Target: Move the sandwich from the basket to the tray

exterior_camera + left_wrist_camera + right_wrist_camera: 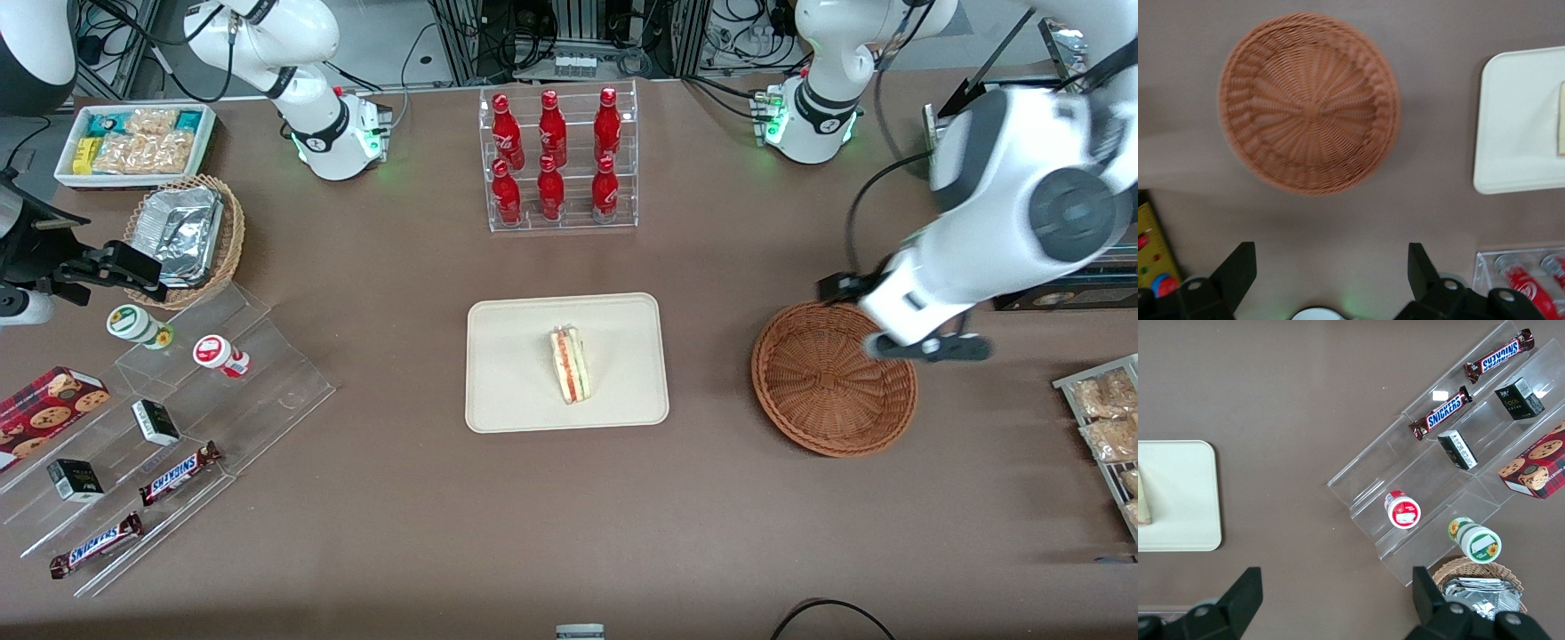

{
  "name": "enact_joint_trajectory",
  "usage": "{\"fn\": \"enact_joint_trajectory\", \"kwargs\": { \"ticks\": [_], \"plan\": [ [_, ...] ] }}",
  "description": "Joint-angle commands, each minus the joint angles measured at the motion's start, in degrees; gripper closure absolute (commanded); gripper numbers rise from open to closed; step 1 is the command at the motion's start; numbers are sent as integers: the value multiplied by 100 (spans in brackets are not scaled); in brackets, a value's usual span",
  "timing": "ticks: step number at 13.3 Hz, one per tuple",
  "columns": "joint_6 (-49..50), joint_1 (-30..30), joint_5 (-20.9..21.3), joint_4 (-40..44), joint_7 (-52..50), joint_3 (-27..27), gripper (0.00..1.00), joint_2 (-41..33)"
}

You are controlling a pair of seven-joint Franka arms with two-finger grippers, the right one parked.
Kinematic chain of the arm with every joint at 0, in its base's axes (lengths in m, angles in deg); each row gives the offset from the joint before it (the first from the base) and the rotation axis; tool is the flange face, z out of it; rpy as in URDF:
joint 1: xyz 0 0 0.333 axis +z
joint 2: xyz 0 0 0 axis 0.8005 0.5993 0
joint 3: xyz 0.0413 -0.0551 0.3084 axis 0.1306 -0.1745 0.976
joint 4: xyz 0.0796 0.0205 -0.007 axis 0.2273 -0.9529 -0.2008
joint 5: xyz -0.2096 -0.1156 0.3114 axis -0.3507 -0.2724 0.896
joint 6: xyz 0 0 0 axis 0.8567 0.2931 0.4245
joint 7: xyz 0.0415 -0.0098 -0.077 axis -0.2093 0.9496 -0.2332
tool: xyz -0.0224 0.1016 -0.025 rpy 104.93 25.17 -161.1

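From the front camera I see the sandwich [570,364] lying on the tray [507,391], a little toward the working arm's end of it, its cut edge with red and green filling facing up. The tray sits on the brown bench [400,516] near its middle. The basket [822,391] stands well apart from the tray, toward the working arm's end of the bench, and nothing lies in it. My claw [929,348] hangs over the basket's rim on the side farther from the camera, carrying nothing. A clear rack of red bottles [556,160] stands farther from the camera than the tray.

On the left wrist camera I look straight down into the basket [1308,110], bare wicker all over. The two dark fingers [1238,270] are spread wide with nothing between them, so the claw [1328,270] is open and above the bench just beside the basket. The tray's corner [1511,133] shows, with a sliver of the sandwich [1561,120] on it.

The right wrist camera gives me the tray's end [1185,500] with the sandwich's pale edge [1143,503], and an acrylic stand [1431,480] holding snack bars and small boxes.
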Motion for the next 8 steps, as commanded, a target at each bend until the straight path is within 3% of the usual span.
{"fn": "enact_joint_trajectory", "kwargs": {
  "ticks": [1, 4, 8],
  "plan": [
    [360, 351, -87, -214, 626, 93, 0, -573],
    [740, 335, -87, -38, 1234, 637, 0, -802],
    [995, 308, -51, -38, 1244, 797, 0, -1154]
  ]
}}
